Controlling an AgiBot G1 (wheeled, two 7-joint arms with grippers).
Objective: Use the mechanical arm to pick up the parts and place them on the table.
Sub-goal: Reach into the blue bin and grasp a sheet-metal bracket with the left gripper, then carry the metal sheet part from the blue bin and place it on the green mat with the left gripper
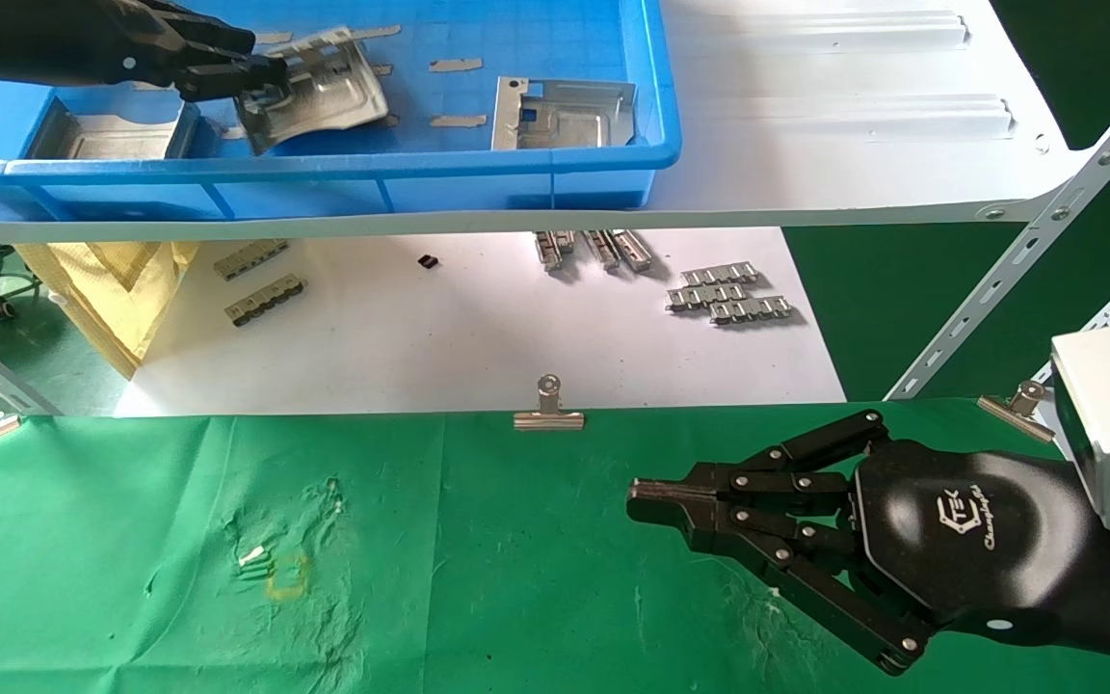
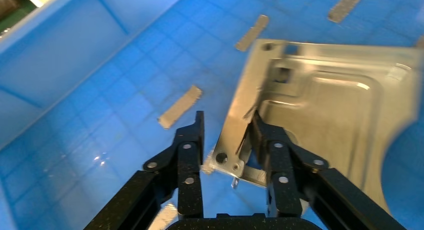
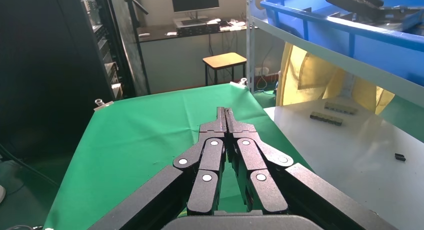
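1. While the right gripper [image 1: 642,503] hangs over the green counter [image 1: 478,578] with fingers pressed together and empty, the left gripper [image 1: 261,82] works inside the blue tray [image 1: 343,178].
2. Its fingers [image 2: 190,155] are open around 1 part [image 1: 319,92] at a corner, tilted off the tray floor.
3. 2 more parts [image 1: 565,116] lie flat there.

Wrinkled green table [image 1: 478,578], binder clips [image 1: 548,405] along its far edge, small yellow mark [image 1: 287,575] on it
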